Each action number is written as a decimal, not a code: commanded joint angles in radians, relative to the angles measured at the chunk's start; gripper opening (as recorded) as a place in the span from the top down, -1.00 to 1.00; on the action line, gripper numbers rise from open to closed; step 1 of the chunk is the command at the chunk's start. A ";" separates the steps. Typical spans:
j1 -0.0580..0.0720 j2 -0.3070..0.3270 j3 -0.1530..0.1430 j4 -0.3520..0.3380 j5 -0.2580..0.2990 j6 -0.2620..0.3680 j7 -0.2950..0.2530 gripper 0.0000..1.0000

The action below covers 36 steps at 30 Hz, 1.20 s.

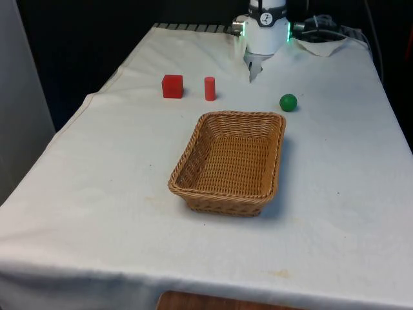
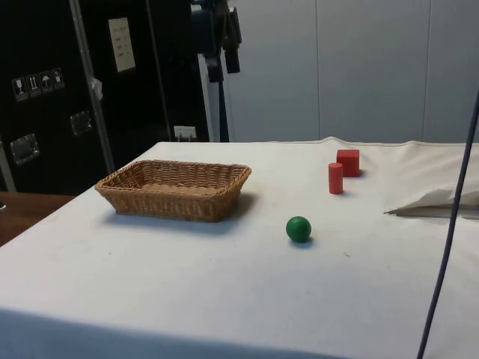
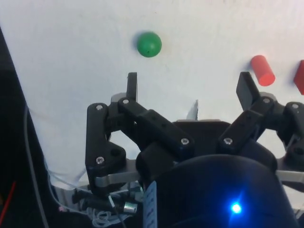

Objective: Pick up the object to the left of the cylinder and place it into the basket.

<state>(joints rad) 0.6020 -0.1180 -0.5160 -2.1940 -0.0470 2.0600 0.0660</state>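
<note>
a: where's the block (image 1: 172, 86)?
b: on the bench (image 1: 116, 194), just beside the cylinder (image 1: 210, 88). the hand (image 3: 187, 88) is spread wide, empty.
a: risk?
b: probably clipping the cylinder and toppling it.

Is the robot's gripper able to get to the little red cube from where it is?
Probably yes. The open gripper hangs above the white cloth, holding nothing, and the red cube stands in the open beside the red cylinder, apart from it.

On the desk (image 1: 97, 194): one red cube (image 1: 172, 86), one red cylinder (image 1: 210, 88), one green ball (image 1: 288, 102), and one woven wicker basket (image 1: 193, 155). Four things in all.
</note>
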 commanded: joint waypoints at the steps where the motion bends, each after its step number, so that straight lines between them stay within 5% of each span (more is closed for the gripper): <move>1: 0.000 -0.004 0.004 -0.010 -0.003 0.009 0.005 -1.00; 10: 0.000 -0.027 0.040 -0.069 -0.024 0.060 0.046 -1.00; 16: -0.001 -0.038 0.064 -0.140 -0.054 0.153 0.087 -1.00; 36: -0.005 -0.035 0.085 -0.305 -0.065 0.363 0.106 -1.00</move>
<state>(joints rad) 0.6020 -0.1490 -0.4340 -2.5010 -0.0870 2.4180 0.1500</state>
